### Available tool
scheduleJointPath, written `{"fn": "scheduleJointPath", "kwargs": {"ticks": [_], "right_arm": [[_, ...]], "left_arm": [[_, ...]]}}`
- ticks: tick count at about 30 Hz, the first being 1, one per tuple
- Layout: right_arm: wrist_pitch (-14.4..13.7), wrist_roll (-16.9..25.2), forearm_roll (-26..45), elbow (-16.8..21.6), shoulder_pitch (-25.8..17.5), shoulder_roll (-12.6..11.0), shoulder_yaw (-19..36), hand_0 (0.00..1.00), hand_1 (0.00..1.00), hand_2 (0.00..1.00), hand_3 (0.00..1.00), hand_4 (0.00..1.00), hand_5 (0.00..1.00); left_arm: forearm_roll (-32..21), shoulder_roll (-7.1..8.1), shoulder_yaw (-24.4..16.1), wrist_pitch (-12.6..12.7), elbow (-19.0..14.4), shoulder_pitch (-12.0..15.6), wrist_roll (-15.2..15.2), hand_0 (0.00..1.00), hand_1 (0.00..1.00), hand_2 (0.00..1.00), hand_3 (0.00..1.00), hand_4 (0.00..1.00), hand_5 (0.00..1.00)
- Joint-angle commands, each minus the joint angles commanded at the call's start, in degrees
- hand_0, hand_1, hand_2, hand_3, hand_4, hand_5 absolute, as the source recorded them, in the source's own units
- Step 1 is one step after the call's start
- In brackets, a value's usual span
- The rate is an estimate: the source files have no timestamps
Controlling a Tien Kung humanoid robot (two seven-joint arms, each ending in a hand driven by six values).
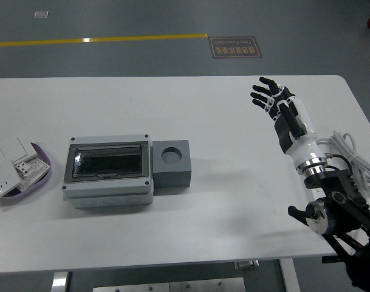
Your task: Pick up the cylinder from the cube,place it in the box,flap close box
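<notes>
A dark grey cube (172,162) stands on the white table (191,231), touching the right side of a grey box (108,171). The cube's top has a round hollow (171,154) with no cylinder standing in it. The box's dark see-through flap (107,161) lies shut. No cylinder shows anywhere in view. My right hand (271,97) is raised over the right part of the table, far right of the cube, fingers spread and empty. My left arm is out of view.
A purple dish (30,176) holding white switch plates (13,160) sits at the table's left edge. A white cable (349,152) loops at the right edge beside my right arm. A yellow floor line (99,40) runs beyond the table.
</notes>
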Motion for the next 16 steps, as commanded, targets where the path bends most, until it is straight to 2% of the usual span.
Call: {"fn": "scheduleJointPath", "kwargs": {"ticks": [16], "right_arm": [[0.1, -0.3, -0.3, -0.1, -0.1, 0.1, 1.0, 0.786, 0.711, 0.702, 0.739, 0.92, 0.667]], "left_arm": [[-0.3, -0.6, 0.5, 0.1, 0.1, 0.1, 0.1, 0.601, 0.627, 0.618, 0.639, 0.714, 0.232]]}}
